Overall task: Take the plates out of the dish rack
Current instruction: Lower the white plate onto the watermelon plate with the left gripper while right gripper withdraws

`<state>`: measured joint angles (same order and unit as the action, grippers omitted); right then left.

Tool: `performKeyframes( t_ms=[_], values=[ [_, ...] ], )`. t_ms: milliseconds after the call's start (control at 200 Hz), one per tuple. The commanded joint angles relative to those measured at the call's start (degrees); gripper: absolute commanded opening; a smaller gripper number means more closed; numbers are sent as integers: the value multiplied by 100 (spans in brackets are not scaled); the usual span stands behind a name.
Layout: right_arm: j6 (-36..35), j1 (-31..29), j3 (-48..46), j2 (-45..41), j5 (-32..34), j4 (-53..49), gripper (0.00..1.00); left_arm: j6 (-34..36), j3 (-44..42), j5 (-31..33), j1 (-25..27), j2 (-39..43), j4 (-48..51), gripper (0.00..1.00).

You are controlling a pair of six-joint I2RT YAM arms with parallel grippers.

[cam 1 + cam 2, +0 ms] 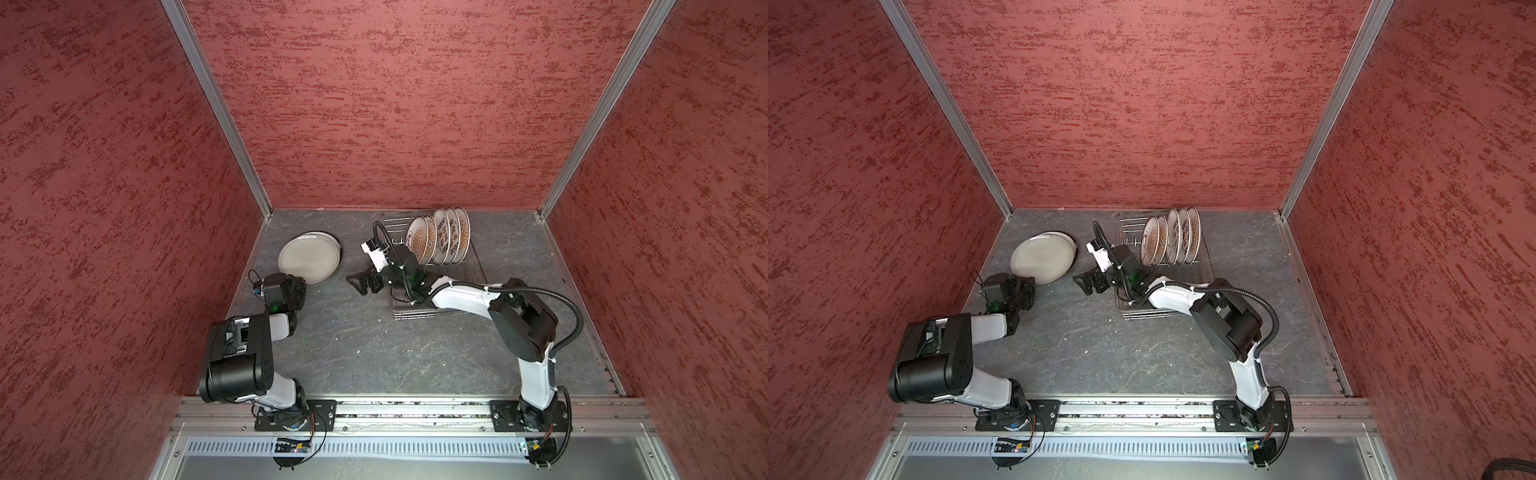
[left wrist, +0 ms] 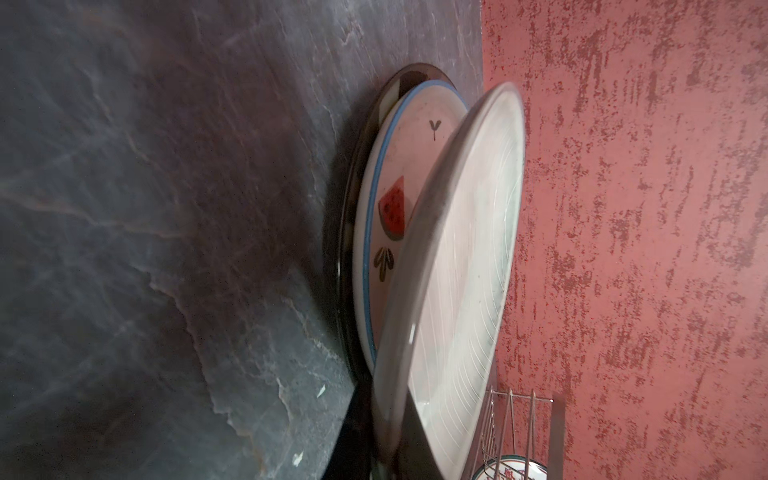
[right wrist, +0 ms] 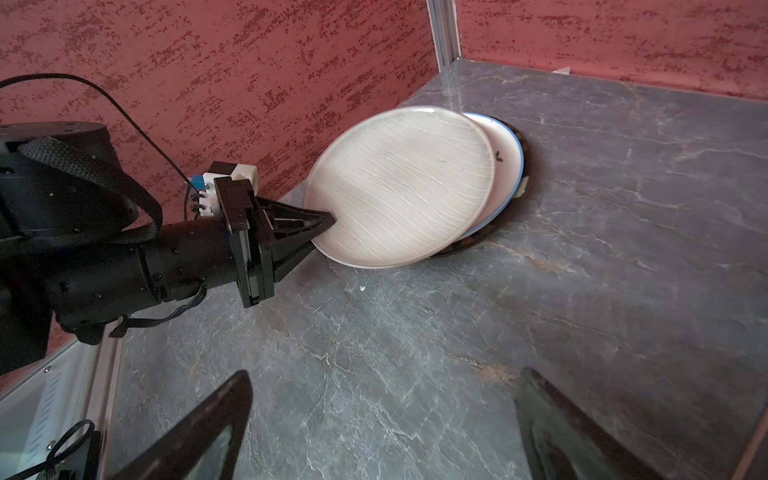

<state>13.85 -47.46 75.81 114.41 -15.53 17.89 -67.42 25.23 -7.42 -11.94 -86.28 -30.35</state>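
A grey plate (image 3: 399, 187) with fine white lines hangs tilted over a white watermelon plate (image 3: 509, 166) that lies flat on the table at the back left. My left gripper (image 3: 328, 220) is shut on the grey plate's (image 1: 309, 257) near rim. In the left wrist view the rim (image 2: 390, 374) passes between the dark fingers (image 2: 353, 449). Several smaller patterned plates (image 1: 440, 241) stand on edge in the silver wire dish rack (image 1: 478, 270) at the back right. My right gripper (image 1: 357, 282) is open and empty over bare table (image 3: 386, 374), left of the rack.
A dark rim (image 3: 524, 145) shows under the watermelon plate. Red walls close in the grey stone table (image 1: 374, 345) on three sides. The right arm's forearm (image 1: 457, 295) lies over the rack's near end. The rack's upright prongs (image 2: 515, 424) stand well to the right of the held plate.
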Motion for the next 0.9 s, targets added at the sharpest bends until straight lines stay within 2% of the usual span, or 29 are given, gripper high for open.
performKeyframes(
  t_ms=[0, 135, 301, 686, 892],
  values=[
    [-101, -35, 180, 24, 113, 39, 99, 132, 340, 89, -20, 94, -560, 0],
    [-84, -35, 180, 46, 120, 48, 99, 209, 509, 171, -22, 84, -243, 0],
    [-75, -39, 132, 29, 116, 65, 99, 410, 912, 310, 73, 23, 686, 0],
    [-90, -37, 57, -9, 173, 118, 99, 505, 1221, 322, 131, -234, 927, 0],
    [-97, -33, 57, -2, 155, 118, 99, 547, 1379, 309, 169, -367, 1119, 9]
  ],
)
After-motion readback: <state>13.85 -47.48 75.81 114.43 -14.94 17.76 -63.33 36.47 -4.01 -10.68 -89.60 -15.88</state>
